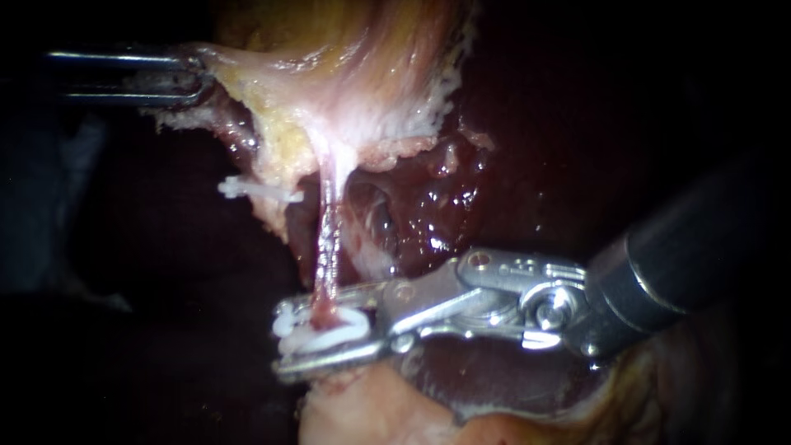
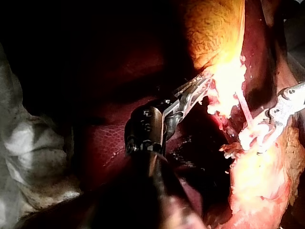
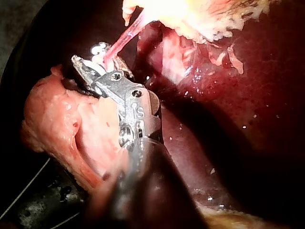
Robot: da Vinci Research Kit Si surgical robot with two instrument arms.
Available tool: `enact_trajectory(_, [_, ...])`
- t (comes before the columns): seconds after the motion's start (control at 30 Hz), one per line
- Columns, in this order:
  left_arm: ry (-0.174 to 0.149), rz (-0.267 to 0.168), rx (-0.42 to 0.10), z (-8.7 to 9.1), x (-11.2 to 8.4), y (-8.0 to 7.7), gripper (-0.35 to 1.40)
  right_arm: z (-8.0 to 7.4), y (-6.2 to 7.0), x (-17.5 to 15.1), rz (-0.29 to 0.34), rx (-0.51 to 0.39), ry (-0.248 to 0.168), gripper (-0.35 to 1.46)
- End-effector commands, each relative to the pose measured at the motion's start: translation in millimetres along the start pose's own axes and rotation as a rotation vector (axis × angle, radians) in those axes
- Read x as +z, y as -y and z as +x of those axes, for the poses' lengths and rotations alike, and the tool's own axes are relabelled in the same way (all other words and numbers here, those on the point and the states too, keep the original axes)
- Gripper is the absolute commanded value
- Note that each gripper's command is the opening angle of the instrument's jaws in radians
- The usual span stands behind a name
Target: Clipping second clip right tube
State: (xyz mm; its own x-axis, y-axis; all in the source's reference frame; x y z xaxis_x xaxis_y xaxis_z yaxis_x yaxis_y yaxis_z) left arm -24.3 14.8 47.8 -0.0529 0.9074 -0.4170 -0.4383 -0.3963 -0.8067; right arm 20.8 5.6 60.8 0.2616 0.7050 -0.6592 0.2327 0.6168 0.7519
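A thin pink tube (image 1: 328, 239) runs taut from the pale gallbladder tissue (image 1: 354, 74) down to my right instrument (image 1: 284, 339). Its jaws hold a white clip (image 1: 329, 334) that wraps the tube's lower end. In the right wrist view the same jaws (image 3: 90, 64) sit on the tube (image 3: 121, 43) over pink tissue. My left instrument (image 1: 198, 78) is shut on the gallbladder's edge, holding it up and to the left; the left wrist view shows that grip (image 2: 202, 88). Another white clip (image 1: 247, 189) sits on a short stub left of the tube.
Dark red wet liver (image 1: 428, 206) lies behind the tube and under the right instrument's shaft. A pale pink mound of tissue (image 1: 371, 412) sits just below the right jaws. White gauze-like material (image 2: 33, 143) lies beside the left instrument's shaft.
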Motion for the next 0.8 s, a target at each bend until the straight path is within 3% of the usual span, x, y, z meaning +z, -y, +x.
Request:
enact_trajectory(0.03, [0.0,0.0,0.0,0.0,0.0,0.0,-0.35,0.0,0.0,-0.1,0.0,0.0,0.0,0.22])
enact_trajectory(0.6, [0.0,0.0,0.0,0.0,0.0,0.2,-0.35,-0.1,0.0,-0.2,-0.011,0.0,0.006,-0.05])
enact_trajectory(0.8, [0.0,0.0,0.0,0.0,0.0,0.2,-0.35,-0.1,0.1,-0.4,-0.009,0.0,0.006,-0.35])
